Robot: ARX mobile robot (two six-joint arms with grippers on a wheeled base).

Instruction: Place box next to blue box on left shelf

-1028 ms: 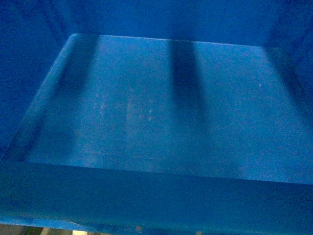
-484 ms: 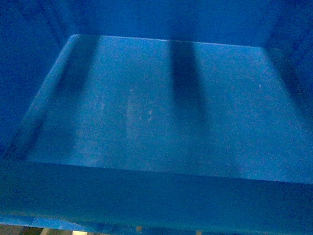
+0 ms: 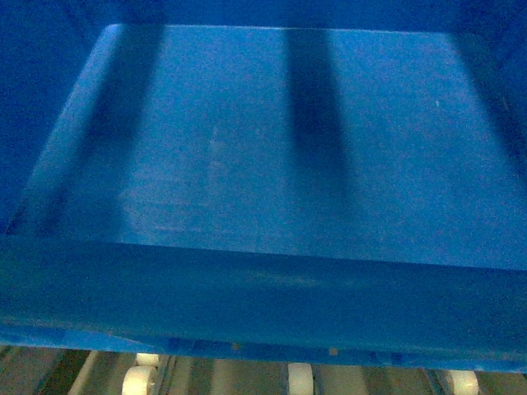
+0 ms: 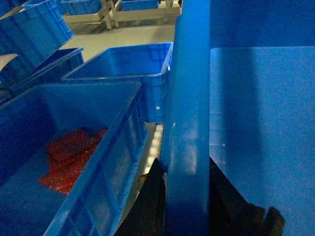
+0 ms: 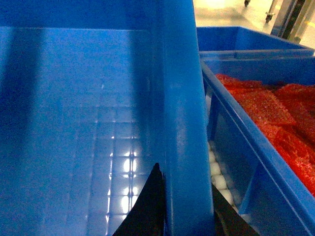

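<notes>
The box (image 3: 272,148), a large open-top blue crate, fills the head view with its bare floor and near wall. My left gripper (image 4: 186,164) is shut on the box's left wall (image 4: 189,98), one dark finger on each side. My right gripper (image 5: 184,179) is shut on the box's right wall (image 5: 182,98) in the same way. A blue box (image 4: 74,162) holding red mesh bags stands close beside the left wall, with a narrow gap between them. The grippers are hidden in the head view.
White conveyor rollers (image 3: 300,378) show under the box's near rim and in the gaps on both sides (image 4: 155,142). Another blue crate (image 5: 266,147) with red bags stands close on the right. An empty blue crate (image 4: 123,64) sits further back on the left.
In the head view the box has shifted upward in the frame. The rollers beneath its near rim have come into sight. Both grips look unchanged.
</notes>
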